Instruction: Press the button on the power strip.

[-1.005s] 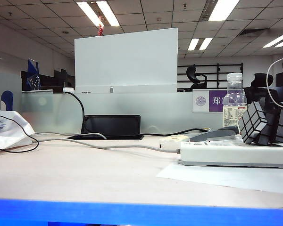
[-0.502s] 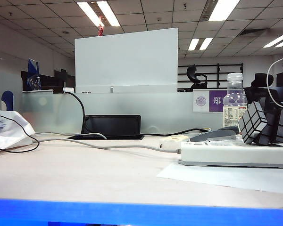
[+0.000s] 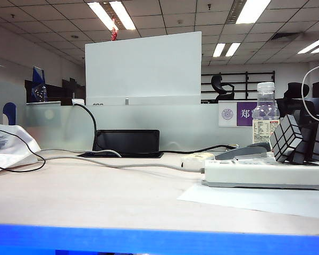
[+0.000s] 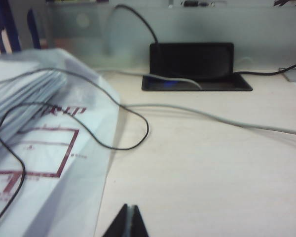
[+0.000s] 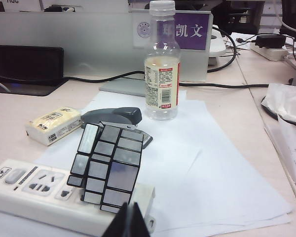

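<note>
The off-white power strip [image 3: 266, 174] lies on the right of the desk, and its grey cord [image 3: 122, 165] runs off to the left. In the right wrist view the power strip [image 5: 44, 190] shows an oval grey button [image 5: 15, 176] at its far end. A silver mirror cube [image 5: 108, 165] stands on the strip. My right gripper [image 5: 130, 206] is shut on nothing, its tips just before the strip's near end, below the cube. My left gripper [image 4: 129, 208] is shut and empty over bare desk, with the grey cord [image 4: 227, 121] ahead of it. Neither gripper shows in the exterior view.
A clear bottle [image 5: 162, 64] and a grey stapler [image 5: 113, 117] stand behind the strip on white paper [image 5: 222, 168], with a tissue pack at the paper's left edge. A black flat box [image 4: 195, 66] sits at the back. A plastic bag of papers [image 4: 34, 148] with a thin black cable [image 4: 138, 131] lies at the left.
</note>
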You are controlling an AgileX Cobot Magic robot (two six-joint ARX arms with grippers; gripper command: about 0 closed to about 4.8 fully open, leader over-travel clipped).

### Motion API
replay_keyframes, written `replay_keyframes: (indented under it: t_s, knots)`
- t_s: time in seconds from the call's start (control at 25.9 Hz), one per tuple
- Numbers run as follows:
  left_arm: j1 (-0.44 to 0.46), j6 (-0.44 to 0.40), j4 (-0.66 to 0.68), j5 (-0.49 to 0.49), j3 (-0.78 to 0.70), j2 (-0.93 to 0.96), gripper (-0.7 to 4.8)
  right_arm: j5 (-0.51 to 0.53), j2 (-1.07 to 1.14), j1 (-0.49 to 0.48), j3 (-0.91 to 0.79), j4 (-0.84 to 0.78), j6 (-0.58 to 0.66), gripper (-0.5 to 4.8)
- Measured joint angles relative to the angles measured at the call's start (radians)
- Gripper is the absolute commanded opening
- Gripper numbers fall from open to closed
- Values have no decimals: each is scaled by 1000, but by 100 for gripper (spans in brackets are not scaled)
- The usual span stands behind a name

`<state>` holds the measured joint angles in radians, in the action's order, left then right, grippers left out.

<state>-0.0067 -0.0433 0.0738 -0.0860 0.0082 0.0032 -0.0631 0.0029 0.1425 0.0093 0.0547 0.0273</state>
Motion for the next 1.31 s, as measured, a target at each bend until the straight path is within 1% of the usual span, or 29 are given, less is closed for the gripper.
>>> replay_keyframes:
  t_s: [0.08, 1.31]
  knots:
    - [0, 18, 14, 3, 0, 0, -5, 0, 0, 0, 0, -4, -2, 0]
    - [0, 14, 13, 3, 0, 0, -5, -8, 0, 0, 0, -5, -10, 0]
